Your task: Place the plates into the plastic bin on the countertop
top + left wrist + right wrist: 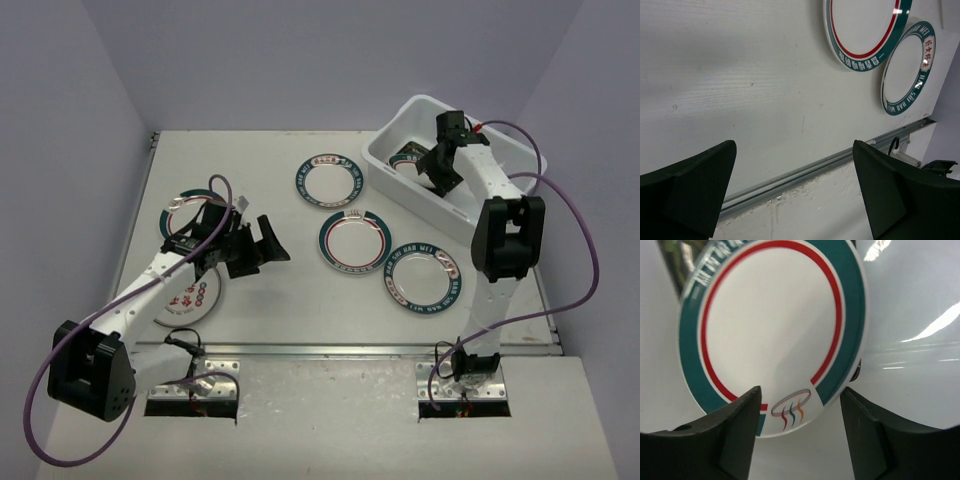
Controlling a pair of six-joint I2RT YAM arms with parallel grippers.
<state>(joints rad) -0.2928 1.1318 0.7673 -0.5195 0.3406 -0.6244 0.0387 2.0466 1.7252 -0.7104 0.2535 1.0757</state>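
Your right claw (801,392) hovering inside bin (390,126), jaws spread over plate (775,330). Your left claw (794,145) hanging above desk (740,75), jaws likewise apart.

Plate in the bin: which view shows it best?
Right wrist: the teal-rimmed plate fills the frame beyond the open right gripper. Top external shows the plastic bin, but the arm covers the plate; left wrist misses both.

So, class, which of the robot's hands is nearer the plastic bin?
Right. The right hand is within the rim of the plastic bin, just above a round plate lying in it. The left hand hangs over the left side of the countertop, well away from the bin.
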